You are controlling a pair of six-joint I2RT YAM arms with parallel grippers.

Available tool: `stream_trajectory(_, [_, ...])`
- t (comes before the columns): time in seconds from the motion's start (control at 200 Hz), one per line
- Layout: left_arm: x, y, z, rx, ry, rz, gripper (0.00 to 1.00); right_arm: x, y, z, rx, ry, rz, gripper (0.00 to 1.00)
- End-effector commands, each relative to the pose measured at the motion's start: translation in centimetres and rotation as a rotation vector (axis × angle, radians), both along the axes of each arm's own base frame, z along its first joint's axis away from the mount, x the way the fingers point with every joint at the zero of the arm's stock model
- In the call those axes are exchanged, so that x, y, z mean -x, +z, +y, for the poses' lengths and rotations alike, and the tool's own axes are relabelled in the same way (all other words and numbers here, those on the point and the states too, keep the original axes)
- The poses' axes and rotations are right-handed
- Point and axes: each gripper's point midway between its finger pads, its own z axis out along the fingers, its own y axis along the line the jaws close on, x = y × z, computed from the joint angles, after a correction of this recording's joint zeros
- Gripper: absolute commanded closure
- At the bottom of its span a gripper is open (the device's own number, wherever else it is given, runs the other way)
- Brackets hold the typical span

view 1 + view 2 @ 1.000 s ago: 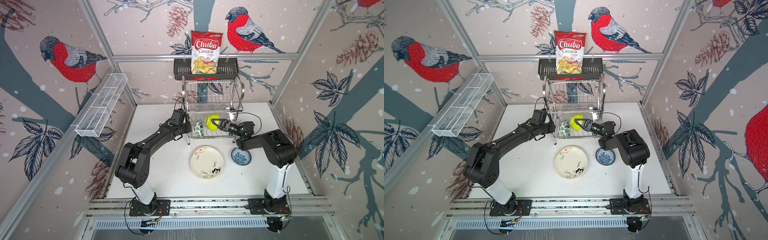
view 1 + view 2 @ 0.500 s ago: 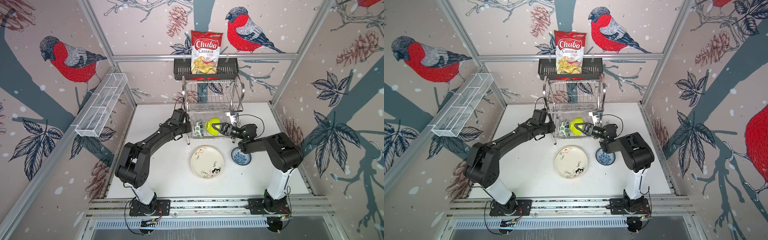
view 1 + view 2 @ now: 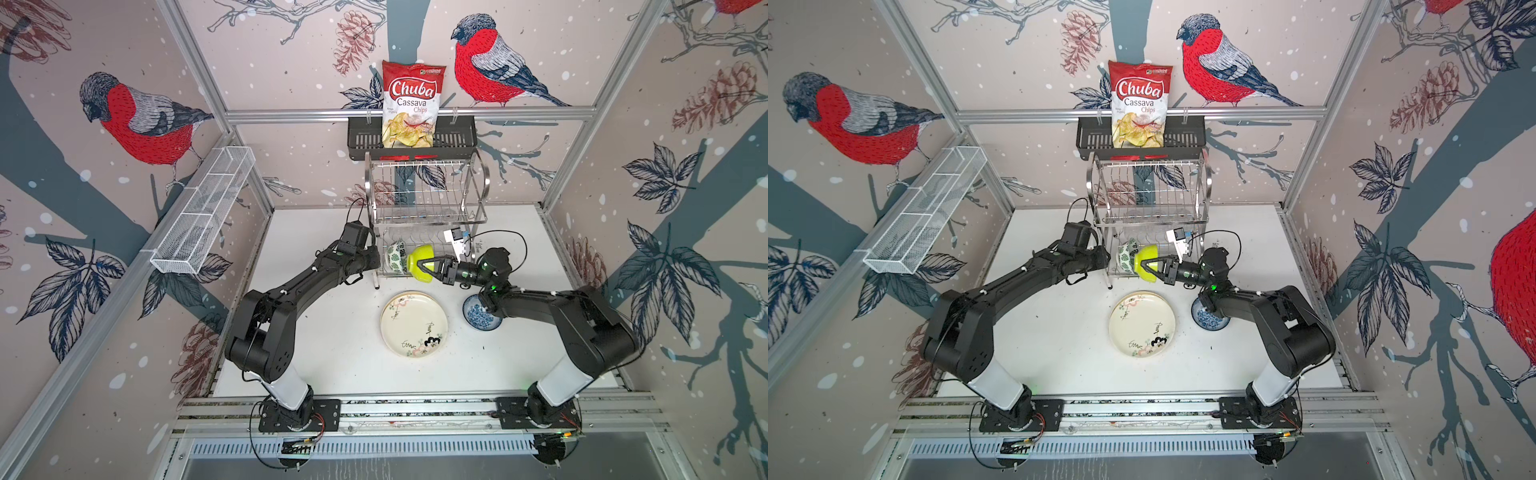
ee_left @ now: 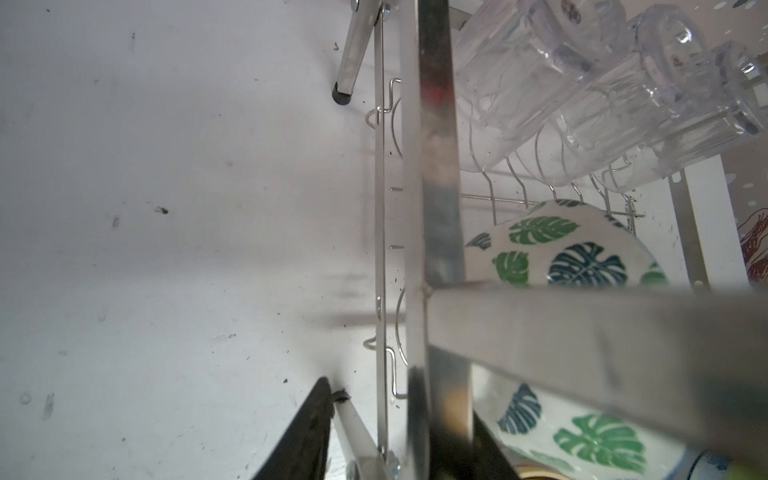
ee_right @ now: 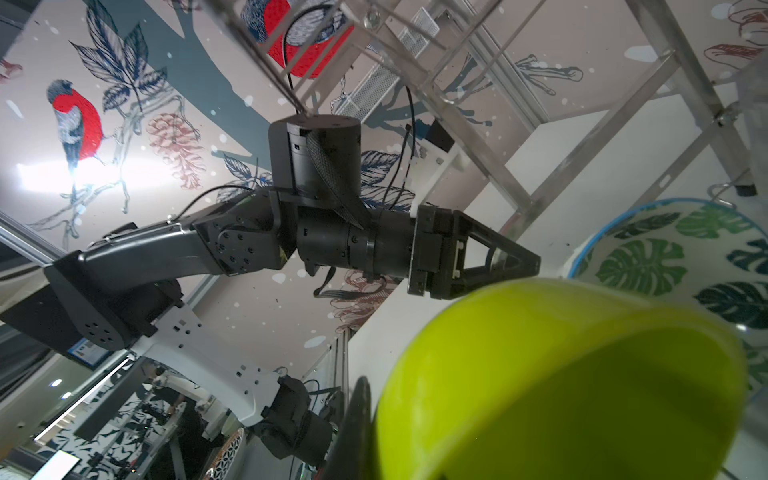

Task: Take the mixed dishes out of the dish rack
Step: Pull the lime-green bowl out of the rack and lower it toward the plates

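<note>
The lime green bowl (image 3: 419, 252) is held on its side in the air at the front of the lower tier of the dish rack (image 3: 428, 195), just beside the green-leaf bowl (image 3: 395, 255). The right gripper (image 3: 420, 265) pinches its rim. I judge this thin grip can slip, or the bowl can catch on the wires. Its mouth faces the right arm, and being round it has no real long axis. The left gripper (image 4: 395, 424) is spread around a rack post.

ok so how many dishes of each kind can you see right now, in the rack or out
bowls: 3 (lime green bowl, green-leaf bowl, blue-patterned bowl)
glass tumblers: 3
plates: 1 showing, the cream floral plate; any under it cannot be told
total: 7
</note>
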Motion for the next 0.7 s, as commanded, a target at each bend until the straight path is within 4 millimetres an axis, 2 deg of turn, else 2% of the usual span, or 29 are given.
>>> stream_trajectory(0.0, [1.2,-0.2,1.2,-0.031,0.03,0.023,0.51,0.6,-0.6,-0.3,0.059,-0.047,-0.03,1.0])
stream_trajectory(0.21, [3.8,0.8,2.2,-0.034,0.039,0.012,0.35,3.0,-1.0,-1.1,0.166,-0.13,-0.052,1.0])
stream_trajectory(0.315, [4.8,2.0,2.4,-0.02,0.04,-0.005,0.3,4.3,-1.2,-1.5,0.2,-0.159,-0.046,1.0])
stream_trajectory(0.695, [10.4,4.5,4.3,-0.058,0.007,0.008,0.26,9.6,-2.4,-1.5,0.413,-0.234,-0.074,1.0])
